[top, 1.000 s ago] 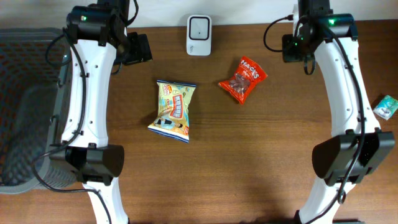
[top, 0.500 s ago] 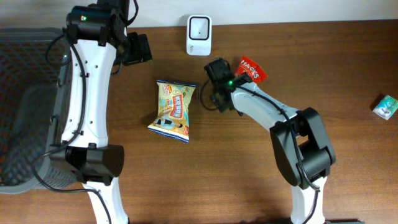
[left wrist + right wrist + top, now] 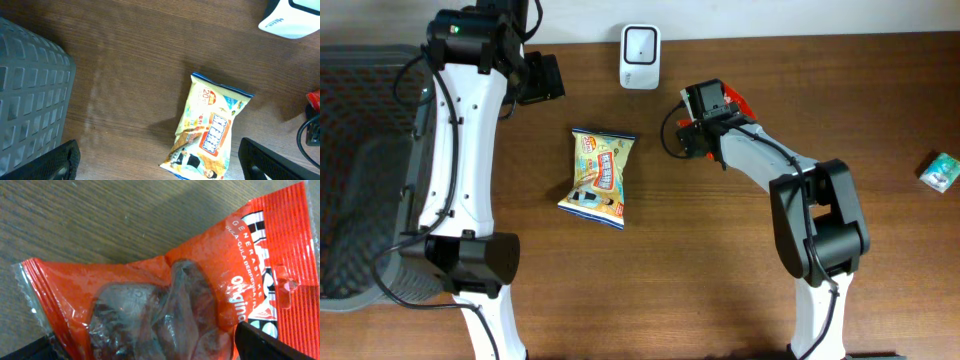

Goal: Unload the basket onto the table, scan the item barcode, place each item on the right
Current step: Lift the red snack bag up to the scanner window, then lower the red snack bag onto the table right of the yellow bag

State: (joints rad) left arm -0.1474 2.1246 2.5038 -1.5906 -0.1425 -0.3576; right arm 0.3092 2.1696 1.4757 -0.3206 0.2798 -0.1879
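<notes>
One red bag [image 3: 175,295] between right jaws

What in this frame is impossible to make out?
Barcode of the red candy bag: overhead, the right hand covers the bag; the right wrist view shows only its printed front.
The scanner: cut off by the left wrist frame edge.
The teal packet: too small overhead to read.

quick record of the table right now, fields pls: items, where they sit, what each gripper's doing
scanner: white, far edge, middle
red bag: flat on table, under right gripper
yellow bag: on table, centre-left, nothing touching it
teal packet: right edge
basket: grey, left side
left gripper: open, empty, near far edge
right gripper: open, over red bag
</notes>
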